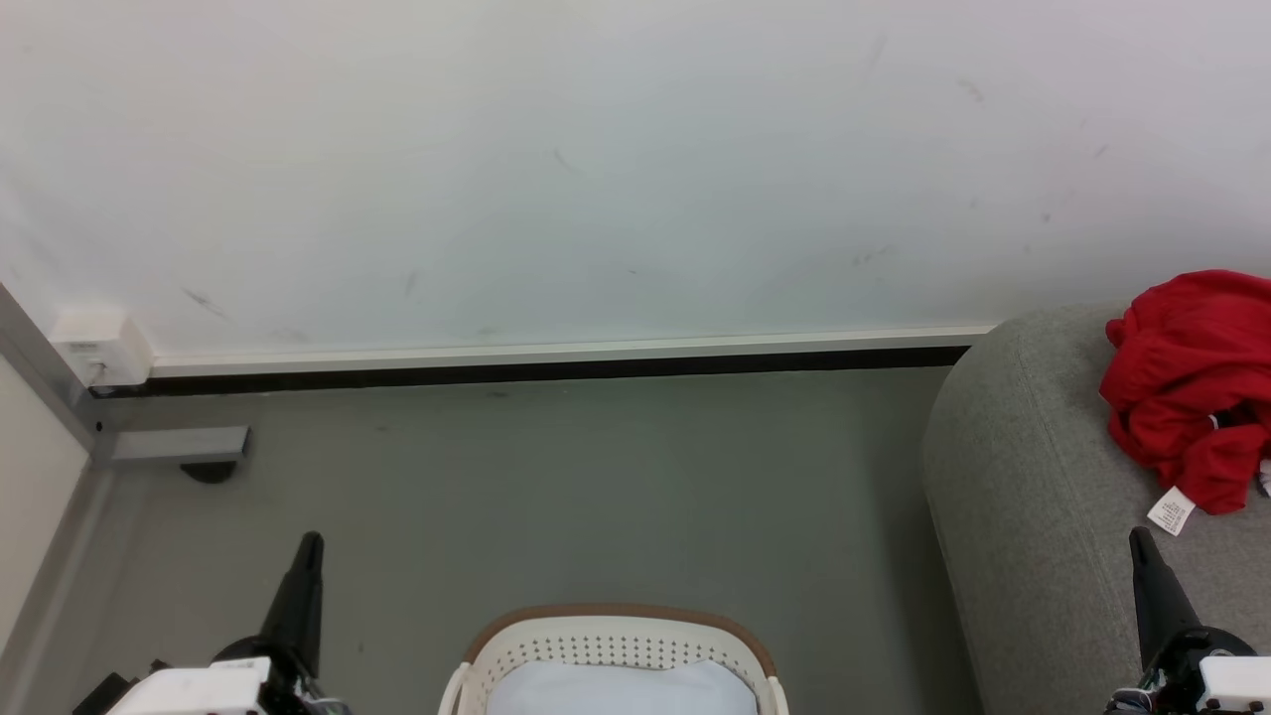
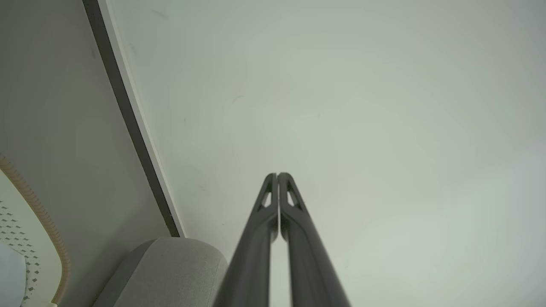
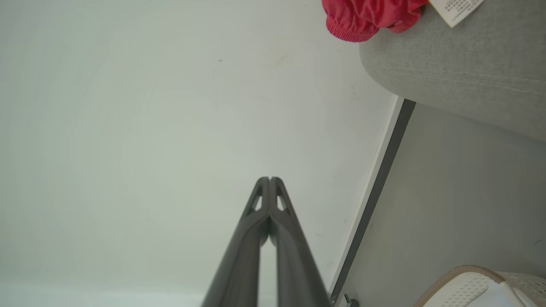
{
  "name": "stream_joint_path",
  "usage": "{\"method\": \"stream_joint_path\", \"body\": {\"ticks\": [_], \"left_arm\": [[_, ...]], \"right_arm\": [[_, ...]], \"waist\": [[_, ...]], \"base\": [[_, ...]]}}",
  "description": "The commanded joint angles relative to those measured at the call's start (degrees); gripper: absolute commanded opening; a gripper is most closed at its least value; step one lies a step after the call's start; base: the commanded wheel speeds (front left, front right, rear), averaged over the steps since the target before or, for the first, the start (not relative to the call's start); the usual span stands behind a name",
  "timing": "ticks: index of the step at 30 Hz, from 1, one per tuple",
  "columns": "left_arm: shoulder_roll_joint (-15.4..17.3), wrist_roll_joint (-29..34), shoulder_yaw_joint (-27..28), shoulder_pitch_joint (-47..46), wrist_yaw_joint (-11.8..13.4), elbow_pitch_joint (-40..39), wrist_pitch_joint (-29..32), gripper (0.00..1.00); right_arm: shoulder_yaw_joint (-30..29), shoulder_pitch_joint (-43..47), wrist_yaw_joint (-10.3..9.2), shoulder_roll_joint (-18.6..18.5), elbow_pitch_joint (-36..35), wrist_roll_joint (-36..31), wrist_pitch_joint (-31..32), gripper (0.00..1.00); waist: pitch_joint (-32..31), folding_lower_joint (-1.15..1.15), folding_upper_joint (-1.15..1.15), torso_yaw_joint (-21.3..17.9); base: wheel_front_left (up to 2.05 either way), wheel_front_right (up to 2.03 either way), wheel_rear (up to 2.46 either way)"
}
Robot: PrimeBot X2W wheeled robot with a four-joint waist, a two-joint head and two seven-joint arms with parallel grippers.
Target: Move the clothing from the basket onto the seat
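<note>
Head view: the red clothing (image 1: 1187,382) lies bunched near the seat's (image 1: 1033,497) wall-side edge. The basket (image 1: 616,636) holds only a pale cloth (image 1: 621,690).

Left wrist view: the left gripper (image 2: 277,175) is pressed together, empty.

Right wrist view: the right gripper (image 3: 269,179) is likewise.

The move looks done, so hold both arms clear of the clothing.

The scene is taken from the head camera high up, tilted forward and down at the floor (image 1: 556,477) and the white wall (image 1: 596,169); the basket (image 1: 616,636) is cut off by the bottom edge and the seat (image 1: 1033,497) by the right edge. The left wrist camera is pointed along the left tool (image 2: 277,174) at the bare wall, and the right wrist camera along the right tool (image 3: 269,178) likewise. The skirting (image 1: 556,365), seat and basket are shared by all three views; the clothing (image 1: 1192,377) is shared by the head and right wrist views.
</note>
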Motion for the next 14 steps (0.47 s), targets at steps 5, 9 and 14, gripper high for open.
{"method": "stream_joint_path", "body": {"ticks": [5, 9, 14], "left_arm": [[0.12, -0.81, 0.13, -0.48, -0.25, -0.01, 0.19, 0.0], [0.12, -0.81, 0.13, -0.48, -0.25, -0.02, 0.19, 0.0], [0.12, -0.81, 0.13, -0.48, -0.25, -0.02, 0.19, 0.0]], "right_arm": [[-0.25, -0.7, -0.12, 0.04, 0.13, -0.21, 0.23, 0.0], [-0.26, -0.71, -0.12, 0.04, 0.13, -0.21, 0.23, 0.0], [-0.26, -0.71, -0.12, 0.04, 0.13, -0.22, 0.24, 0.0]], "waist": [[0.0, 0.0, 0.0, 0.0], [0.0, 0.0, 0.0, 0.0], [0.0, 0.0, 0.0, 0.0]], "base": [[0.0, 0.0, 0.0], [0.0, 0.0, 0.0], [0.0, 0.0, 0.0]]}}
